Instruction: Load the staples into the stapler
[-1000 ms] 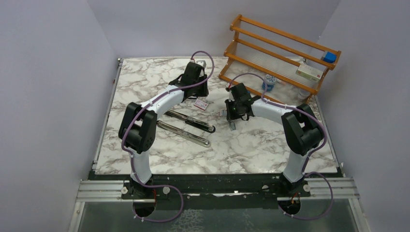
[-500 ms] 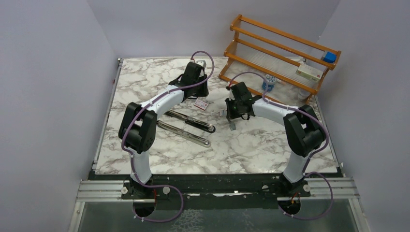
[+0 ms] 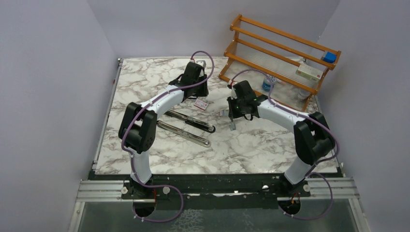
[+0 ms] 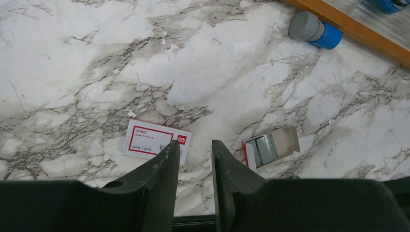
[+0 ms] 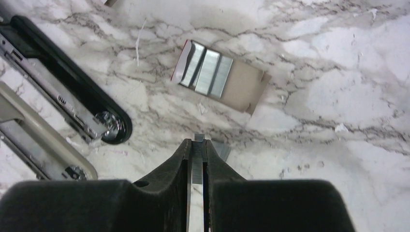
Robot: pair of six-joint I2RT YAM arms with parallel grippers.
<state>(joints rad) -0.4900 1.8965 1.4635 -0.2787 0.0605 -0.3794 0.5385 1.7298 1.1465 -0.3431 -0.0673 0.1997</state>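
right gripper point(image 5: 197, 143): jaws almost together, clamped on a staple strip point(image 5: 197, 157); the strip stands edge-on between the two pads and its end pokes out past the fingertips.
staple strip vs table point(image 3: 251, 145): the strip's end points down toward the marble; cannot tell whether it touches.
staple tray point(image 5: 215, 75): open on the table, ahead of the right gripper's tips and apart from them; three silver-grey blocks lie at its red-edged end, the other end shows bare card.
staplers point(image 3: 191, 121): two separate long ones side by side on the table near the left arm; the black one with the silver channel is farther back, the pale one lies nearer the bases.
staplers vs right gripper: the rounded ends lie to the left of the held strip, near but not touching.
left gripper point(image 4: 195, 145): jaws a narrow gap apart, nothing between them.
box sleeve point(image 4: 155, 141): white label with red border, flat on the table, one corner hidden behind a left fingertip.
left gripper vs tray: the tray lies just beyond the other fingertip, apart from it.
rack point(image 3: 290, 36): wooden, back right of the table.
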